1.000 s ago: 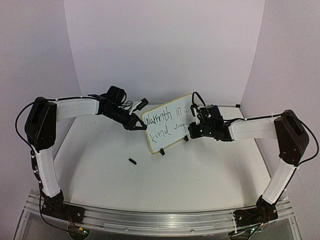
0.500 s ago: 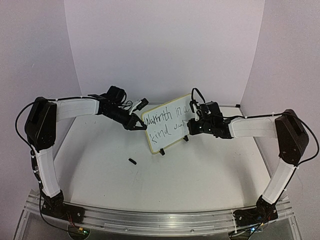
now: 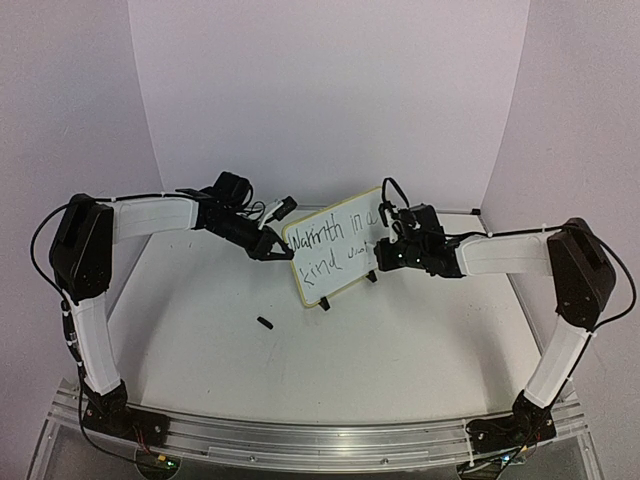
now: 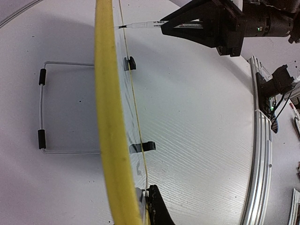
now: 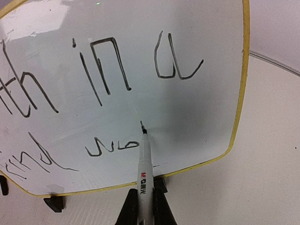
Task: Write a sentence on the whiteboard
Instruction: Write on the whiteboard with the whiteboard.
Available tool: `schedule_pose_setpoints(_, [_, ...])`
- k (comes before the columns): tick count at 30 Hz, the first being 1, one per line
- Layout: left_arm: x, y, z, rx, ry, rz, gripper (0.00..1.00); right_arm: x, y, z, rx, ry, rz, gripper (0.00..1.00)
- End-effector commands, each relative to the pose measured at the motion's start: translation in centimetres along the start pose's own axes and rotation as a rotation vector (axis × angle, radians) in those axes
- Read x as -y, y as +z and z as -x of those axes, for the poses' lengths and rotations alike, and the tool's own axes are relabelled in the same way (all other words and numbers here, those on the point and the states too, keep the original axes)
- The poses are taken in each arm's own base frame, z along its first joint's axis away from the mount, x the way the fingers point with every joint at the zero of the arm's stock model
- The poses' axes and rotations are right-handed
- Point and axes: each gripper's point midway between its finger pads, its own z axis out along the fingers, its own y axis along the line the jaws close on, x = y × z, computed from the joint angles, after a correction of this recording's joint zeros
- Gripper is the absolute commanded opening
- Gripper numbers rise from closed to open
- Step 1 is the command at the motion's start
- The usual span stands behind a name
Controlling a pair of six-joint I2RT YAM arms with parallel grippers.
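The whiteboard (image 3: 335, 247) stands tilted on the table, with a yellow rim (image 4: 108, 117) and black clip feet (image 4: 147, 146). My left gripper (image 3: 277, 249) (image 4: 147, 196) is shut on its left edge. The sentence (image 5: 110, 61) is in black marker: the top line ends in "in a", and the lower line (image 5: 112, 146) shows "kind" and the start of another word. My right gripper (image 3: 388, 256) (image 5: 145, 194) is shut on a white marker (image 5: 145, 164). The marker's tip (image 5: 142, 125) is at the board, just right of the last letters.
A small black marker cap (image 3: 265, 322) lies on the white table in front of the board. The board's wire stand (image 4: 42, 108) rests on the table behind it. A metal rail (image 3: 300, 435) runs along the near edge by the arm bases.
My right gripper and the marker have shifted slightly left along the board's lower line. The left arm and the board have not moved.
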Motion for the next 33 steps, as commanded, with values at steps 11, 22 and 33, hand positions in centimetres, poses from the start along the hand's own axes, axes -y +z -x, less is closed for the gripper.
schedule_pose_setpoints(11, [1.0, 2.9, -5.9, -0.190, -0.100, -0.039, 0.00, 1.0, 0.4, 1.9, 0.064, 0.021, -0.064, 0.00])
schedule_pose_setpoints(22, [1.0, 2.9, -5.9, -0.189, -0.098, -0.038, 0.00, 1.5, 0.6, 1.7, 0.063, 0.030, -0.093, 0.00])
schedule_pose_setpoints(33, [1.0, 2.8, -5.8, -0.188, -0.098, -0.037, 0.00, 1.8, -3.5, 1.8, 0.080, 0.055, -0.082, 0.00])
